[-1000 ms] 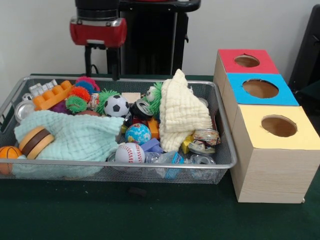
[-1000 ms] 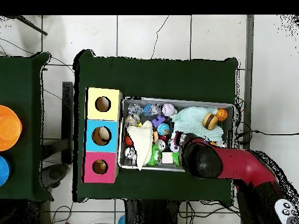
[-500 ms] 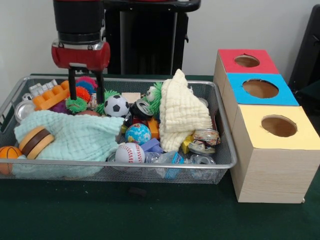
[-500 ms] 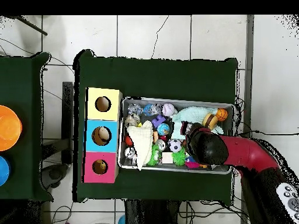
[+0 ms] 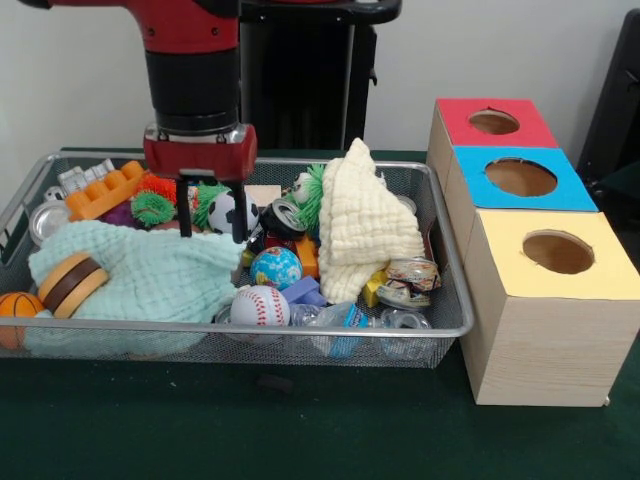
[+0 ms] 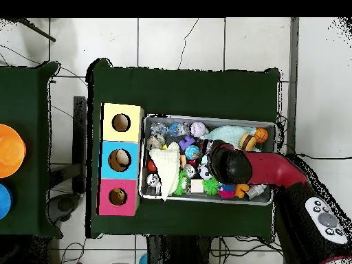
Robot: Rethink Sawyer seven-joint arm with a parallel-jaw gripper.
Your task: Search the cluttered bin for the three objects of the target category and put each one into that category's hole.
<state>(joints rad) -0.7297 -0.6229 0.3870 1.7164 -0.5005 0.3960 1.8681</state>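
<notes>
Front view: your gripper (image 5: 211,222) hangs open, fingers over the mint cloth's far edge, by the soccer ball (image 5: 222,211) at the far side of the wire bin (image 5: 455,318). Expect a light, soft cloth; pinch a fold of it. Toys crowd it.

Overhead view: the arm partly hides the ball; green table (image 6: 199,93), tiled floor.

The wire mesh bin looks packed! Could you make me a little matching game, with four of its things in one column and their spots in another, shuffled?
Things:
1. white baseball with red stitching
2. orange basketball
3. black and white soccer ball
4. cream folded cloth

Places, as the front view shows them:
A. behind the right finger of the gripper
B. standing tall in the right half of the wire mesh bin
C. at the near rim, by the globe-printed ball
D. the near left corner

Pairs: 1-C, 2-D, 3-A, 4-B
</notes>
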